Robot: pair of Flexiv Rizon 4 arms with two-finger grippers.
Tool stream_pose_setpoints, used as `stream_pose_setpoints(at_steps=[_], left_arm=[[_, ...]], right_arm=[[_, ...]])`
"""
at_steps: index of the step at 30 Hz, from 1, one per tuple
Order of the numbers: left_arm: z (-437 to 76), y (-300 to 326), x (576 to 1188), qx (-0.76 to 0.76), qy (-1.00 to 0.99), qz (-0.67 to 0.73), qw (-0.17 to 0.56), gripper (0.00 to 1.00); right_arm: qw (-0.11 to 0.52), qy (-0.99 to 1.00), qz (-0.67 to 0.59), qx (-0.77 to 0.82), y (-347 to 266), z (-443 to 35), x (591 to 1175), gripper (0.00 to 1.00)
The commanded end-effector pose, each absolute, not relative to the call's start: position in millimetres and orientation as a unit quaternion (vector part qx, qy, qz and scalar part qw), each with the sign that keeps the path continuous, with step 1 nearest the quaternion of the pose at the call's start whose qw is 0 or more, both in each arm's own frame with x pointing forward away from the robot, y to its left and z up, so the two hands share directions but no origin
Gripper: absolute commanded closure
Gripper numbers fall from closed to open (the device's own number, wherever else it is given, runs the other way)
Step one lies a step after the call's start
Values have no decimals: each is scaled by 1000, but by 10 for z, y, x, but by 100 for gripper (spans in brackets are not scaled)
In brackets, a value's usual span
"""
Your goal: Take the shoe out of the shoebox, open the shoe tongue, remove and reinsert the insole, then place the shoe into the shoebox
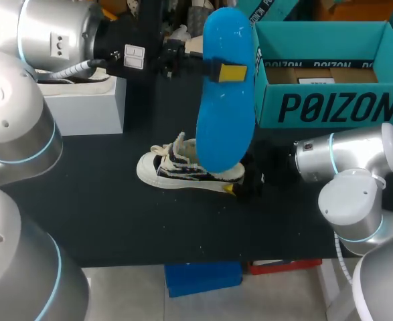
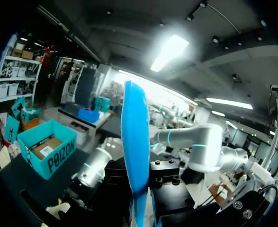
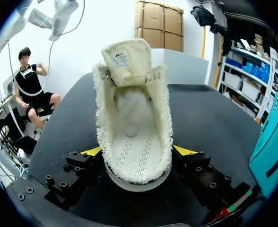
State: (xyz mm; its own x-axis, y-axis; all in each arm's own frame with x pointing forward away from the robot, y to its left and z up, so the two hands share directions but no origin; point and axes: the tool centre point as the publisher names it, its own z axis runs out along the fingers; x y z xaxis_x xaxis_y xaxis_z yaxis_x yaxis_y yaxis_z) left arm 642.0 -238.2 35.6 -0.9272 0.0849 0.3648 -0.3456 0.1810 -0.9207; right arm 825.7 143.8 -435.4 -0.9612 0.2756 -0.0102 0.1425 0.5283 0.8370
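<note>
Shoe [image 1: 186,167] sits on the dark worktop [image 1: 102,200] at centre frame, its heel clamped in the right hand [image 3: 138,152]. Above it the left hand [image 1: 227,72] grips the blue insole [image 1: 223,134] upright; the teal shoebox [image 1: 330,100] stands at upper right.

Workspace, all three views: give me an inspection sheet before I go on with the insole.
Surface: black table, carrying the shoe and shoebox.
Job's things: shoe on its sole mid-table, tongue open, no insole inside; blue insole held in the air above it; teal shoebox open at the far right, no shoe in it.
Clutter: white box at the far left.
Grippers: left gripper has its jaws shut on the insole; right gripper has its jaws shut on the shoe's heel.
Cables: grey cable hanging above the white box.
Surroundings: nothing seen reaching over the table.
</note>
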Motion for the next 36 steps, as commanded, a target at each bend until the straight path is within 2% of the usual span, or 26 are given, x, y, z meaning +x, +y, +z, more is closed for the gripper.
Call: stream_pose_setpoints(at_steps=[1, 2, 3, 5, 16, 36], left_arm=[[339, -2387, 6398, 89, -749, 635, 168, 100], [339, -2387, 6398, 89, -749, 635, 168, 100], [339, -2387, 6398, 89, -749, 635, 168, 100], [339, -2387, 6398, 89, -749, 635, 168, 100], [339, -2387, 6398, 89, -749, 635, 168, 100], [339, -2387, 6398, 89, -749, 635, 168, 100]], right_arm=[[70, 872, 470, 121, 1440, -4372, 8270, 74], [70, 873, 468, 119, 1425, -4342, 8262, 61], [70, 873, 468, 118, 1401, -4306, 8262, 55], [73, 878, 458, 115, 1332, -4239, 8270, 0], [45, 928, 350, 123, 1058, -4214, 8201, 0], [17, 990, 92, 101, 1115, -4053, 8271, 0]])
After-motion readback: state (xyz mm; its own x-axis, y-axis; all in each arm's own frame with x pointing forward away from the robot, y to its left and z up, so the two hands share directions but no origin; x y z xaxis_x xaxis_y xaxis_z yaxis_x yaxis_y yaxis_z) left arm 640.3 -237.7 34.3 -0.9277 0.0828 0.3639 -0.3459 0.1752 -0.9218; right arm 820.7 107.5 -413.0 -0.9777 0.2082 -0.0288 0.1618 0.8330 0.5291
